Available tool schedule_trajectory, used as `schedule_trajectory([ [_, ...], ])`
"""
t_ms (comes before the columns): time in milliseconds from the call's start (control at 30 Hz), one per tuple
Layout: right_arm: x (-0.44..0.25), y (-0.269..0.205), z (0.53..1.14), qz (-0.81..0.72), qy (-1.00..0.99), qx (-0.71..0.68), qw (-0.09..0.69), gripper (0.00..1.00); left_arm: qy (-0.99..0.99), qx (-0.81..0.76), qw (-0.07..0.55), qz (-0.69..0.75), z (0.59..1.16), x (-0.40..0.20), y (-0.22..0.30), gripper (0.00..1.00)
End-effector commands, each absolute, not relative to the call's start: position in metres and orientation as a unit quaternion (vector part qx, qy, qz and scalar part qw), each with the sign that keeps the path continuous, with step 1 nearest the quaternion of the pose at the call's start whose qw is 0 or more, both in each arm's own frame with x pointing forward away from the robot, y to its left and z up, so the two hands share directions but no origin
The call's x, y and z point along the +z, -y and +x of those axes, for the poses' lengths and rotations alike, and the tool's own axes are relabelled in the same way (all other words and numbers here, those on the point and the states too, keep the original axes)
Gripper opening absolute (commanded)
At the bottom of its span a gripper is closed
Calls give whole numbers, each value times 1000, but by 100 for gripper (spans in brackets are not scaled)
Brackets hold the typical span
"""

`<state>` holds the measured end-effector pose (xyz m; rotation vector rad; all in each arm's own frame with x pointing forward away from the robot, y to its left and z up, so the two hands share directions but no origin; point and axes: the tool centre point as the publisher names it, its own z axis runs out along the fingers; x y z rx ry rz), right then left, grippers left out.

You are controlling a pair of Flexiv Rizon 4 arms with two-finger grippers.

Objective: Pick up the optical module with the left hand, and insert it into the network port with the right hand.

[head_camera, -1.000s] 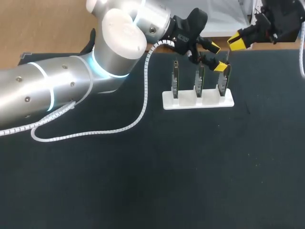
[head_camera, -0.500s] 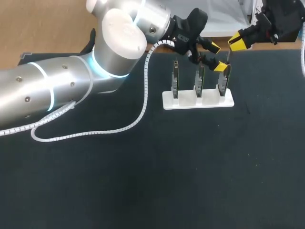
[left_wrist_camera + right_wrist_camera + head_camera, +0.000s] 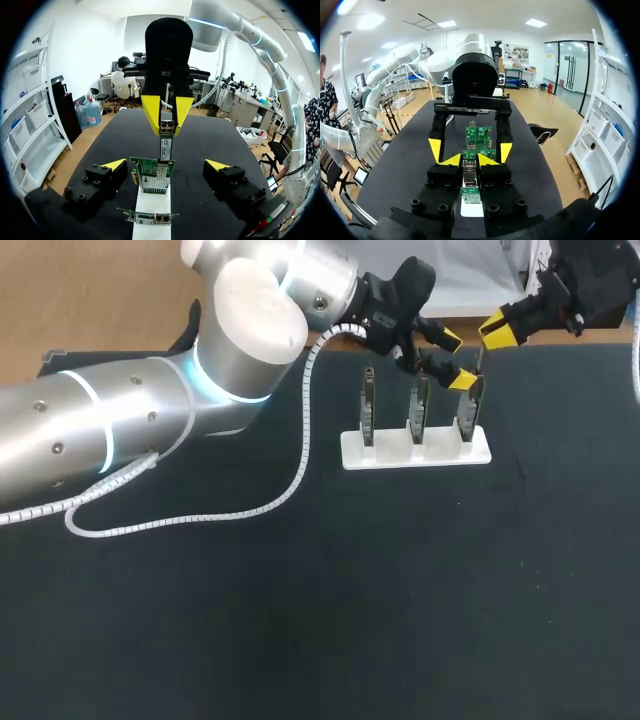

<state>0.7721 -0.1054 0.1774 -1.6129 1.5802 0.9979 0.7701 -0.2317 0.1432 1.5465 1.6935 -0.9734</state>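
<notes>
A white stand (image 3: 415,452) holds three upright green circuit boards with ports. My left gripper (image 3: 457,359) stands open over the rightmost board (image 3: 467,412). In the left wrist view that board (image 3: 152,172) sits between its spread fingers (image 3: 114,165), touching neither. My right gripper (image 3: 497,330) hangs just above and to the right of the rightmost board, shut on the small metal optical module (image 3: 166,144). The module points down at the board's top edge, just above it. In the right wrist view the module (image 3: 469,179) is pinched between the right gripper's yellow tips (image 3: 470,161), with the boards (image 3: 478,136) ahead.
The left arm's white spiral cable (image 3: 290,480) trails across the black table (image 3: 350,620) left of the stand. The other two boards (image 3: 368,405) stand in a row beside the rightmost one.
</notes>
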Motion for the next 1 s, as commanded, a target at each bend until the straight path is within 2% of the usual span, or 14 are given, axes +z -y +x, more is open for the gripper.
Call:
schedule_trajectory([
  [33, 177, 105, 768, -615, -605, 379, 335, 0, -645, -370, 316, 589, 772, 144, 233, 100],
  [1000, 171, 103, 770, -617, -609, 376, 329, 0, -645, -370, 316, 589, 772, 144, 233, 100],
])
